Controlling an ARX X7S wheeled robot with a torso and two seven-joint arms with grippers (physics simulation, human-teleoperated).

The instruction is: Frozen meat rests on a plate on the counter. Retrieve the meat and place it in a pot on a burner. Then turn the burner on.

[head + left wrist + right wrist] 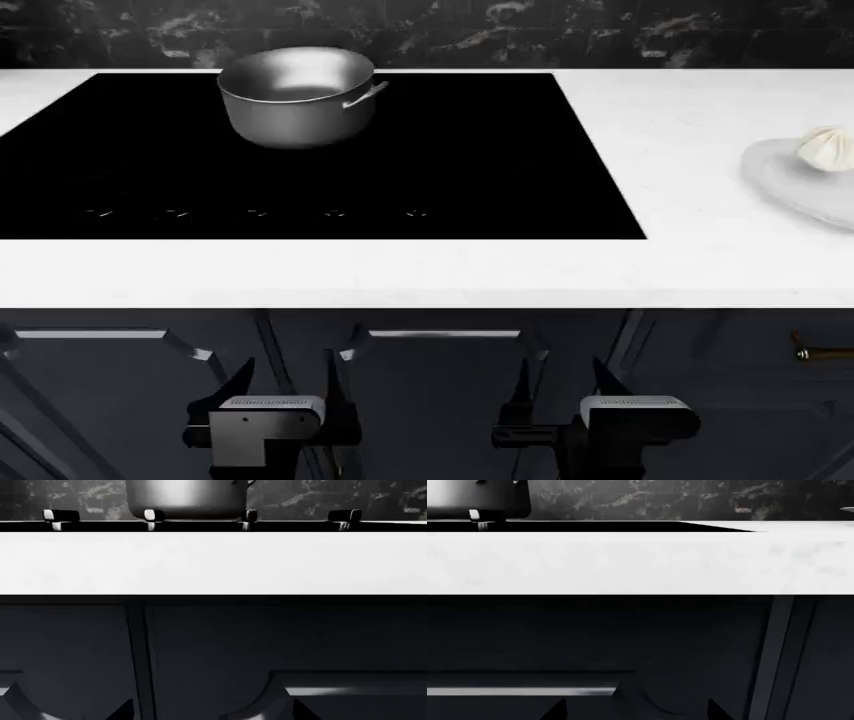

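Round grey brushed-metal saucepan (pixel 296 95) with straight sides and a small side handle — stands upright on the flat glossy black glass cooktop (pixel 454 160), toward its back, handle pointing to the robot's right. Interior appears empty.

Row of small raised knobs — along the cooktop's front edge; burner rings not discernible.

White faintly veined marble-like surface (pixel 400 272) — surrounds the cooktop; black veined backsplash (pixel 534 30) behind it.

Small cream-white ridged dumpling-like lump of meat (pixel 827 148) — rests on the shallow round pale translucent plate (pixel 787 180) at the far right of the surface, well apart from the saucepan; plate partly cut off by the frame edge.

Left end effector (pixel 283 395) — held low in front of the dark cabinet doors (pixel 441 380), below the surface edge, fingers spread apart, gripping nothing.

Right end effector (pixel 558 395) — likewise low, beside the left, fingers parted and empty.

Brass-coloured cabinet handle (pixel 821 352) — lower right.
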